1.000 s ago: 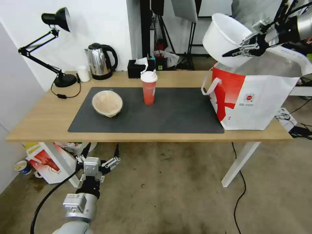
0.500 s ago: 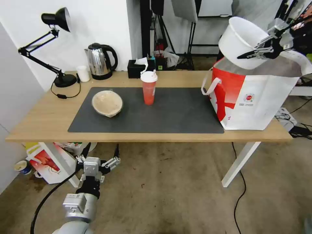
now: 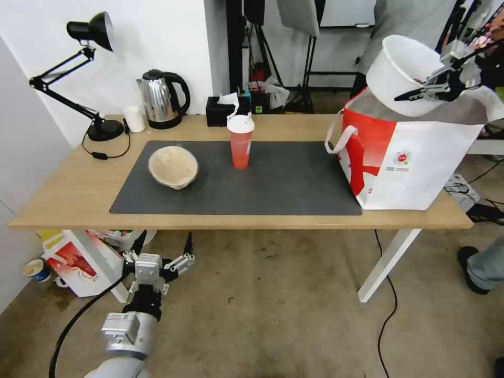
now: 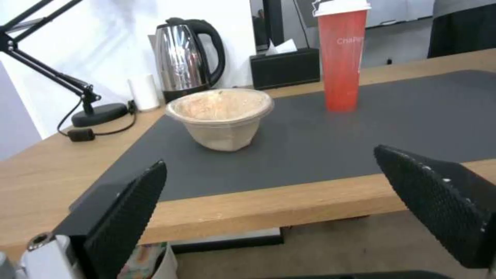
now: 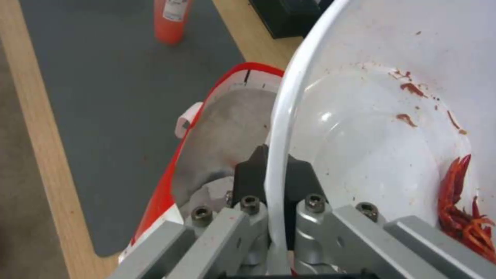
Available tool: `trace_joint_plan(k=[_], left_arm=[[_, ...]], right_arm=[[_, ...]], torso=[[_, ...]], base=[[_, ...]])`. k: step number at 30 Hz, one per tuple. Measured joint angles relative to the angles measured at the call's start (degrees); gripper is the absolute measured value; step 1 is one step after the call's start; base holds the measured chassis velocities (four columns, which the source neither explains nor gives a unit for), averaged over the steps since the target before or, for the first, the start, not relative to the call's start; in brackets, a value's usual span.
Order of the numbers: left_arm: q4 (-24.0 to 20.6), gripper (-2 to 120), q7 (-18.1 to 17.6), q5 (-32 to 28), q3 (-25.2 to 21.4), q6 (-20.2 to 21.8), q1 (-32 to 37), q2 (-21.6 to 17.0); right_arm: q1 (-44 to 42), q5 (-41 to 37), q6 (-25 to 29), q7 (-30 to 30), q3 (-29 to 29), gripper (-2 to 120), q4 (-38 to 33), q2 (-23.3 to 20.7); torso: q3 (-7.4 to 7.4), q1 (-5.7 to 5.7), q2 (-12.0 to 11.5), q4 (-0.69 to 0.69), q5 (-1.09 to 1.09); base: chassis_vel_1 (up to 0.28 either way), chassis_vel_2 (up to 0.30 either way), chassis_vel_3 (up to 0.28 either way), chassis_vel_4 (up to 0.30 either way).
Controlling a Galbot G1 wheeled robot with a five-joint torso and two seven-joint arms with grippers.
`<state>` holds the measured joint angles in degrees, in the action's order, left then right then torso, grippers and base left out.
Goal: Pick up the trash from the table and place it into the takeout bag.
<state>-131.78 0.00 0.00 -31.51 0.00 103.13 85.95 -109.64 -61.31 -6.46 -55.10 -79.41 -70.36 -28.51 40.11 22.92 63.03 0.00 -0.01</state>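
Right gripper (image 3: 426, 90) pinches the rim of the large white plastic bowl (image 3: 400, 73), tilted over the white-and-red takeout bag (image 3: 407, 149) for dropping in; left gripper (image 3: 157, 251) waits spread in front of the table (image 3: 68, 194).

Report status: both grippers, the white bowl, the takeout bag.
Right gripper shut on white bowl, above open takeout bag. Left gripper open, parked in front of table edge. Red cup, beige bowl on table. Bag mouth unobstructed.
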Motion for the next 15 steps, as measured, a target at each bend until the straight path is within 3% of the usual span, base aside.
trace_joint_plan(k=[9,11,15], left_arm=[[0.0,100,0.0,0.0,0.0,0.0,0.0,0.0],[0.0,100,0.0,0.0,0.0,0.0,0.0,0.0],[0.0,100,0.0,0.0,0.0,0.0,0.0,0.0]], right_arm=[[-0.8,0.0,0.2,0.8,-0.3,0,0.0,-0.2],[-2.8,0.2,0.7,2.6,-1.2,17,-0.3,-0.3],[-4.5,1.0,1.1,4.9,-2.4,31,-0.2,-0.9]], torso=[[0.00,0.00,0.0,0.01,0.01],[0.00,0.00,0.0,0.01,0.01],[0.00,0.00,0.0,0.00,0.00]], base=[[0.000,0.000,0.000,0.000],[0.000,0.000,0.000,0.000],[0.000,0.000,0.000,0.000]])
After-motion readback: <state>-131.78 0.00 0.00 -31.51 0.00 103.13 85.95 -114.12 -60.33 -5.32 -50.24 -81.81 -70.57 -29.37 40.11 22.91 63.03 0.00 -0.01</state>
